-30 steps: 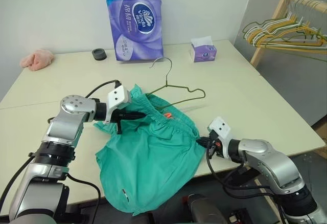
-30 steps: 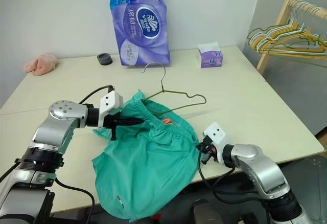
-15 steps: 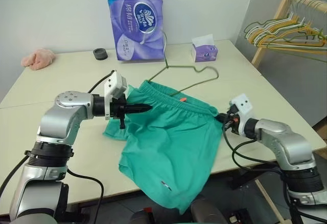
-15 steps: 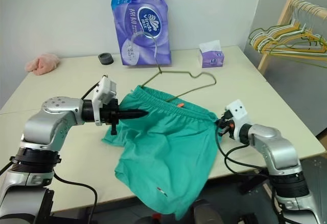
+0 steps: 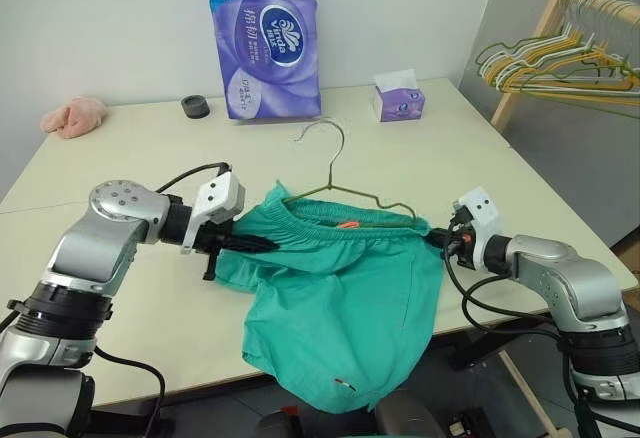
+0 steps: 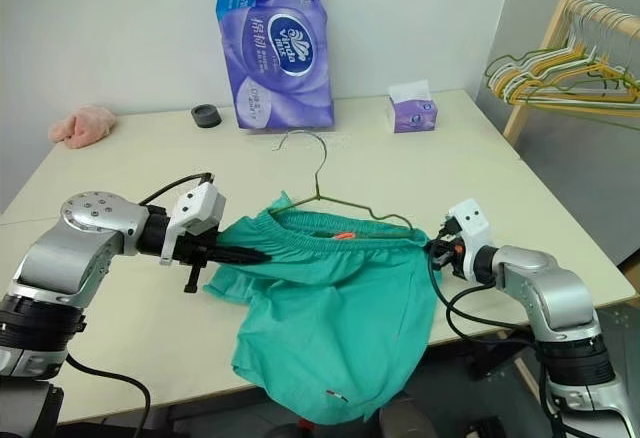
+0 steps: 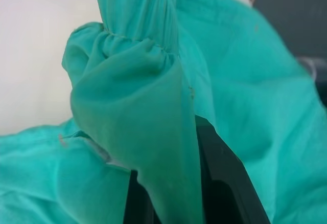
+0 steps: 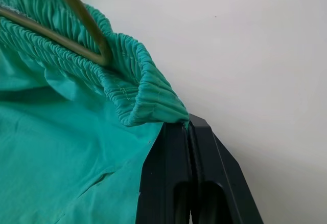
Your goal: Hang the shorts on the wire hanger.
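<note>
Cream table (image 5: 120, 148) against a white wall, with a purple tissue pack (image 5: 263, 38), a tissue box (image 5: 399, 98), a pink cloth (image 5: 72, 116) and a small black ring (image 5: 195, 106) at the back, and a rack of hangers (image 5: 560, 63) off to the right. Near the front edge the shorts (image 5: 345, 308) are stretched by the waistband between both arms, legs drooping over the edge. The left gripper (image 5: 255, 244) is clamped on the waistband's left end, fabric bunched between its fingers in the left wrist view; the right gripper (image 5: 440, 240) is pinched tight on the right corner of the elastic. The hanger (image 5: 345, 190) sits with its lower part inside the waistband, one wire shoulder tucked into the right corner just beside the right jaws, hook pointing toward the wall. The step looks like spreading the waistband over the wire. Next, the left end seems to need seating over the other shoulder.
</note>
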Robot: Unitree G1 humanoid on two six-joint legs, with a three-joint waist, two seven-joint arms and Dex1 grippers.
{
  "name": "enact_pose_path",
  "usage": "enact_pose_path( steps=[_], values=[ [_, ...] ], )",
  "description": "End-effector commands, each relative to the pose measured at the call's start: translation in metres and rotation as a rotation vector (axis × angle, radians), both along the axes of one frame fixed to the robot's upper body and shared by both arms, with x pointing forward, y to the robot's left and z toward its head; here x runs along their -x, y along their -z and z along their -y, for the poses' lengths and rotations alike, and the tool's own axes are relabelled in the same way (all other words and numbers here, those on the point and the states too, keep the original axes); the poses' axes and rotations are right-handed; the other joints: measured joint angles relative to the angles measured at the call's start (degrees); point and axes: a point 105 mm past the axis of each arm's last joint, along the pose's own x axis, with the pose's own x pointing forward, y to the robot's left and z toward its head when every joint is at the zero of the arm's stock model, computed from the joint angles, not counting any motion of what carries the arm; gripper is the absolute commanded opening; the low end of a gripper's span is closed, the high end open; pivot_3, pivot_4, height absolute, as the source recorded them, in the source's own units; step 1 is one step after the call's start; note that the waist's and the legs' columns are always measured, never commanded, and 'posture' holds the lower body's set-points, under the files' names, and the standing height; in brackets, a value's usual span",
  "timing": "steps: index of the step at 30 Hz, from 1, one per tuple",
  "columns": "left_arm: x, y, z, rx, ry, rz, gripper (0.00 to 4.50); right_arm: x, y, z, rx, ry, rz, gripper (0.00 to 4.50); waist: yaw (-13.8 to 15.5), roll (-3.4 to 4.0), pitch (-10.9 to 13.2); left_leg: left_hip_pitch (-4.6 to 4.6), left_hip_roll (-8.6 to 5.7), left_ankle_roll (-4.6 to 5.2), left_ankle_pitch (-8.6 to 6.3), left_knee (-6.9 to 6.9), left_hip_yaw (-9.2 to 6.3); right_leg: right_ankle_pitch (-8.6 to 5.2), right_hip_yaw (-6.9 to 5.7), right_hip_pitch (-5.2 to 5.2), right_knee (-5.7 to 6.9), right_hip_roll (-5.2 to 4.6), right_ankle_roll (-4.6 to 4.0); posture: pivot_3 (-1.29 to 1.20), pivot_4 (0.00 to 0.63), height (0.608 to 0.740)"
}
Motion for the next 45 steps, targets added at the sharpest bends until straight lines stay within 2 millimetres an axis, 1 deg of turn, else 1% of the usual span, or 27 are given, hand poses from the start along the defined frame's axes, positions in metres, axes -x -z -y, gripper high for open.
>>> enact_pose_path(
  steps=[1, 3, 7, 10, 11, 14, 17, 20, 23, 28, 30, 32, 35, 38, 41, 43, 45],
  values=[
    [-0.004, -0.005, -0.008, -0.05, 0.001, 0.065, 0.0, -0.001, -0.012, 0.01, 0.011, 0.031, 0.038, 0.03, -0.04, 0.0, 0.0, 0.0, 0.0, 0.0, 0.0, 0.0, 0.0, 0.0, 0.0, 0.0, 0.0, 0.0, 0.0, -0.22, 0.057, 0.74],
    [-0.005, -0.002, -0.011, -0.067, 0.003, 0.068, 0.0, 0.0, -0.013, 0.008, 0.01, 0.025, 0.042, 0.03, -0.04, 0.0, 0.0, 0.0, 0.02, 0.0, 0.0, 0.0, 0.0, 0.0, 0.0, 0.0, 0.01, 0.01, 0.01, -0.23, 0.057, 0.74],
    [-0.007, 0.011, -0.022, -0.155, -0.003, 0.083, 0.0, 0.004, -0.02, 0.006, 0.038, -0.019, 0.065, 0.03, -0.04, 0.0, 0.0, 0.0, 0.01, 0.0, 0.0, 0.0, 0.0, -0.02, 0.0, 0.0, 0.01, 0.01, 0.03, -0.23, 0.058, 0.74],
    [-0.012, 0.016, -0.027, -0.183, -0.028, 0.11, 0.0, 0.007, -0.035, -0.001, 0.088, -0.081, 0.12, 0.03, -0.05, 0.0, 0.0, 0.0, 0.01, 0.0, 0.0, 0.0, 0.0, -0.02, 0.01, 0.0, 0.01, 0.01, 0.03, -0.23, 0.06, 0.74],
    [-0.014, 0.016, -0.027, -0.177, -0.039, 0.123, 0.0, 0.008, -0.041, -0.006, 0.103, -0.109, 0.144, 0.03, -0.06, 0.0, 0.0, 0.0, 0.02, 0.0, 0.0, 0.0, -0.01, -0.03, -0.01, 0.0, 0.0, 0.01, 0.05, -0.23, 0.06, 0.74],
    [-0.029, 0.011, -0.013, -0.113, -0.079, 0.184, 0.0, 0.012, -0.061, -0.024, 0.152, -0.214, 0.22, 0.03, -0.05, 0.02, 0.01, 0.01, 0.02, 0.0, 0.0, 0.0, -0.01, -0.13, 0.0, -0.01, 0.02, 0.01, 0.22, -0.23, 0.06, 0.74],
    [-0.036, 0.011, 0.0, -0.095, -0.076, 0.215, 0.0, 0.009, -0.071, -0.037, 0.207, -0.277, 0.275, 0.03, -0.03, -0.01, 0.0, -0.03, 0.02, 0.0, 0.0, 0.02, -0.04, -0.13, -0.04, -0.01, 0.02, 0.0, 0.23, -0.24, 0.057, 0.74],
    [-0.033, 0.017, 0.014, -0.07, -0.04, 0.197, 0.0, 0.003, -0.077, -0.047, 0.282, -0.333, 0.336, 0.03, -0.16, 0.0, 0.0, -0.04, 0.01, 0.0, 0.0, 0.02, -0.03, -0.11, -0.03, -0.01, -0.01, -0.03, 0.19, -0.24, 0.057, 0.74],
    [-0.026, 0.023, 0.025, -0.045, -0.007, 0.164, 0.0, -0.004, -0.082, -0.059, 0.303, -0.371, 0.378, 0.03, -0.42, 0.0, 0.0, -0.04, 0.0, 0.0, 0.0, 0.02, -0.01, 0.02, -0.01, -0.02, -0.01, -0.04, -0.03, -0.25, 0.054, 0.74],
    [-0.018, 0.031, 0.03, -0.047, 0.013, 0.134, 0.0, -0.01, -0.091, -0.07, 0.323, -0.42, 0.437, 0.03, -0.98, 0.0, 0.0, -0.04, 0.02, 0.0, 0.0, 0.01, -0.06, 0.03, -0.04, -0.03, 0.01, -0.04, -0.04, -0.24, 0.053, 0.74],
    [-0.016, 0.034, 0.03, -0.047, 0.009, 0.13, 0.0, -0.008, -0.091, -0.072, 0.338, -0.456, 0.438, 0.03, -1.08, 0.0, 0.0, -0.05, 0.01, 0.0, 0.0, 0.01, -0.06, 0.03, -0.04, -0.03, 0.01, -0.06, -0.05, -0.24, 0.052, 0.74],
    [-0.017, 0.035, 0.029, -0.04, -0.002, 0.131, 0.0, -0.001, -0.089, -0.07, 0.355, -0.509, 0.423, 0.03, -1.07, 0.0, 0.0, -0.06, -0.02, 0.0, 0.0, 0.01, -0.06, 0.03, -0.06, -0.03, 0.0, -0.11, -0.04, -0.23, 0.051, 0.74],
    [-0.019, 0.036, 0.03, -0.025, -0.02, 0.138, 0.0, 0.007, -0.084, -0.062, 0.394, -0.549, 0.403, 0.65, -1.01, 0.0, 0.0, -0.1, -0.05, 0.0, 0.0, 0.02, -0.08, 0.03, -0.09, -0.02, -0.01, -0.16, -0.04, -0.24, 0.051, 0.74],
    [-0.019, 0.037, 0.034, -0.01, -0.025, 0.145, 0.0, 0.021, -0.077, -0.056, 0.43, -0.613, 0.361, 1.64, -0.93, -0.01, -0.01, -0.1, -0.04, 0.0, 0.0, 0.02, -0.1, 0.03, -0.11, -0.02, -0.01, -0.16, -0.04, -0.24, 0.051, 0.74],
    [-0.019, 0.04, 0.037, -0.005, -0.023, 0.145, 0.0, 0.033, -0.075, -0.051, 0.422, -0.64, 0.316, 2.76, -1.01, -0.01, -0.01, -0.1, -0.05, 0.0, 0.0, 0.02, -0.09, 0.03, -0.1, -0.02, -0.01, -0.16, -0.04, -0.25, 0.05, 0.74],
    [-0.017, 0.042, 0.038, -0.005, -0.018, 0.144, 0.0, 0.028, -0.075, -0.043, 0.42, -0.585, 0.299, 3.46, -1.3, -0.01, -0.01, -0.08, -0.02, 0.0, 0.0, 0.02, -0.1, 0.02, -0.11, -0.02, 0.01, -0.15, -0.04, -0.25, 0.051, 0.74],
    [-0.016, 0.043, 0.039, -0.011, -0.007, 0.142, 0.0, 0.02, -0.072, -0.03, 0.434, -0.522, 0.28, 4.2, -1.5, -0.01, -0.01, -0.08, -0.02, 0.0, 0.0, 0.02, -0.11, 0.02, -0.11, -0.02, 0.01, -0.14, -0.04, -0.25, 0.051, 0.74]
  ],
)
